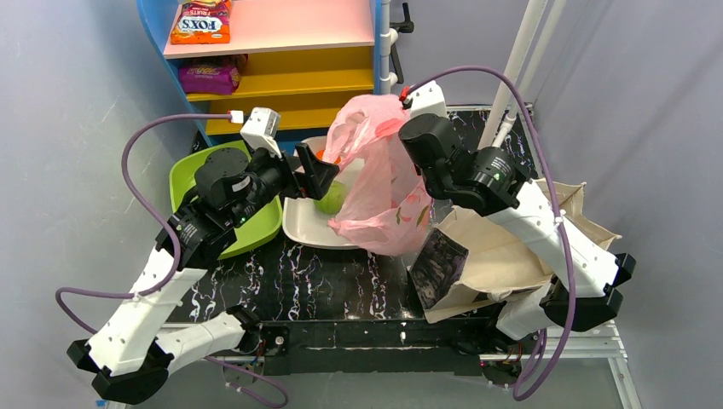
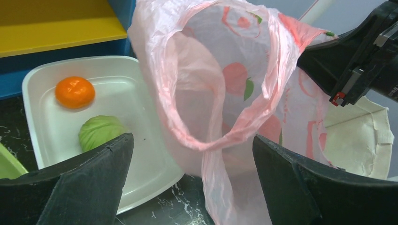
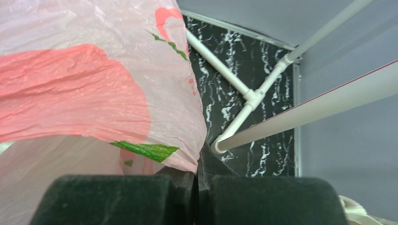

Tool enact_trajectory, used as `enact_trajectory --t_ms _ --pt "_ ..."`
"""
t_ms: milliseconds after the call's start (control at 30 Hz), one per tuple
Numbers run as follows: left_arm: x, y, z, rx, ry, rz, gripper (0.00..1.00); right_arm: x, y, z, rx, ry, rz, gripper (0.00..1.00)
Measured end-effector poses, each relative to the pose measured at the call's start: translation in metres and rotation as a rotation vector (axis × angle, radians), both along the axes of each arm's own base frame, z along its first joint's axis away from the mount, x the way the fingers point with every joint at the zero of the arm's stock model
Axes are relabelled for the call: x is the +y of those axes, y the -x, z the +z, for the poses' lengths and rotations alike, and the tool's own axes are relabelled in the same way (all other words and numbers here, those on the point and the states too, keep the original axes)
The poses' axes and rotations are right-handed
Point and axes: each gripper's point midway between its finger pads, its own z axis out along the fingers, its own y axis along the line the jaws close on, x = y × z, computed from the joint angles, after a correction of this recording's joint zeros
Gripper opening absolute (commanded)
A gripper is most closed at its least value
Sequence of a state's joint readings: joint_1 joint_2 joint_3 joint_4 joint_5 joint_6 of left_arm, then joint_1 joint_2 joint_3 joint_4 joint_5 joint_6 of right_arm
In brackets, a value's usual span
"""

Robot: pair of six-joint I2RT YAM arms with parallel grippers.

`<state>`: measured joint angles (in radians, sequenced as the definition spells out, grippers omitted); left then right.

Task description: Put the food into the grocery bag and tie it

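The right fingers (image 3: 197,180) are pressed fully together on a fold of the pink plastic bag (image 1: 385,194). They pinch it near its top and hold it up so that it hangs over the black marbled desk (image 1: 298,285). The bag's lower end sags onto the right edge of the white tray (image 1: 300,226). In the left wrist view its mouth gapes wide, with one loop handle dangling in front of the opening. The left fingers (image 1: 326,175) are spread wide apart and hold nothing. They hover above the tray, pointed at the bag's open mouth and close to it, though whether they touch the plastic cannot be told. On the tray lie the orange fruit (image 2: 75,92), toward the far corner, and the green cabbage (image 2: 99,132), just nearer than it and well below the left fingertips; both are outside the bag. Whether anything sits inside the bag cannot be told, as its printed pattern shows through the plastic. A green dish (image 1: 256,230) sits just beside the tray on the left. A beige canvas tote (image 1: 503,247) lies slumped on the desk's right side under the right arm. Behind the desk stands a shelf (image 1: 281,38) carrying snack packets (image 1: 201,21).
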<state>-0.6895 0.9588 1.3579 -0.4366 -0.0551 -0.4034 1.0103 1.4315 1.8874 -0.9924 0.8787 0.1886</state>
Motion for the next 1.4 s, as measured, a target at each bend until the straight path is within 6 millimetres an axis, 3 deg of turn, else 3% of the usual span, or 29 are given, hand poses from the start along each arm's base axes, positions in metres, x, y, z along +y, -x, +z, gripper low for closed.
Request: enact_trajectory --t_ms 233,467,633,800,900,1000,1200,1400 --pt "0.022 -0.006 0.005 0.001 -0.044 0.112 0.98 -0.004 -0.016 0.021 -0.087 0.067 -0.051 0.01" --pt "0.036 -0.021 -0.017 0.052 -0.129 0.222 0.98 -0.005 -0.026 0.030 -0.128 0.077 -0.066 0.01" --pt "0.049 -0.037 -0.047 0.126 -0.172 0.285 0.98 0.004 -0.042 0.007 -0.068 0.079 -0.066 0.01" --pt "0.063 -0.053 -0.091 0.229 -0.166 0.312 0.98 0.004 -0.067 -0.038 0.081 0.046 -0.079 0.01" --pt "0.057 -0.058 -0.121 0.273 -0.160 0.266 0.98 0.002 -0.076 -0.055 0.152 0.001 -0.082 0.01" --pt "0.042 -0.062 -0.143 0.307 -0.160 0.195 0.98 0.003 -0.079 -0.059 0.197 -0.072 -0.066 0.01" --pt "0.020 -0.080 -0.168 0.337 -0.163 0.122 0.98 0.005 -0.085 -0.061 0.265 -0.210 -0.043 0.01" --pt "0.015 -0.092 -0.192 0.374 -0.187 0.130 0.98 0.008 -0.086 -0.066 0.330 -0.305 -0.012 0.01"
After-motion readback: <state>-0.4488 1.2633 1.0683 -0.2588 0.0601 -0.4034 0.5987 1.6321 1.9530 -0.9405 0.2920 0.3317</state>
